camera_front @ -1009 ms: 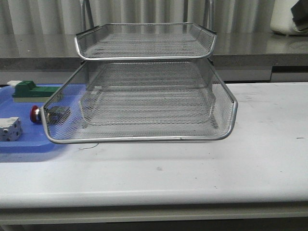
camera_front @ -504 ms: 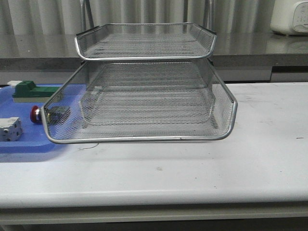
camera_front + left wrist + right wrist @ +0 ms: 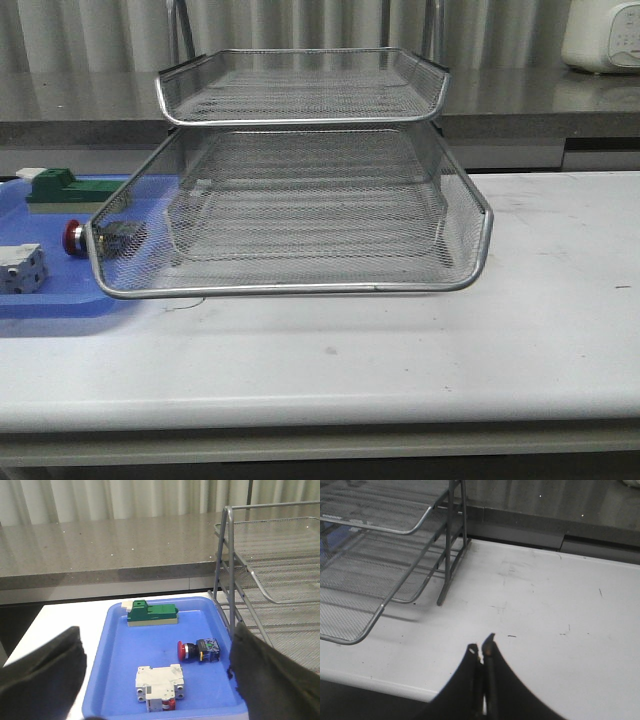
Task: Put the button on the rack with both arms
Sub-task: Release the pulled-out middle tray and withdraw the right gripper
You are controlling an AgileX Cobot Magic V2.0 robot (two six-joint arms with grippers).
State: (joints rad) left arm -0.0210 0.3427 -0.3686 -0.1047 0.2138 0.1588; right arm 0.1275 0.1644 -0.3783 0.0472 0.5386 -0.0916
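Lying on one blue tray (image 3: 116, 680): one button (image 3: 198, 650) (three parts total); left claw (image 3: 157, 672) wide, right claw (image 3: 481, 654) closed, empty.

The button (image 3: 198, 650) lies on its side on the floor of the blue tray (image 3: 116, 650), red mushroom cap pointing away from the rack (image 3: 300, 200), with its black body, yellow band and blue rear block toward the rack. In the front view the button (image 3: 74, 237) shows only its red cap clear of the mesh; the rest sits behind the rack's lower front corner. The rack stands upright just beside the tray, its silver wire-mesh tiers with chrome rims stacked on upright posts, all tiers empty.
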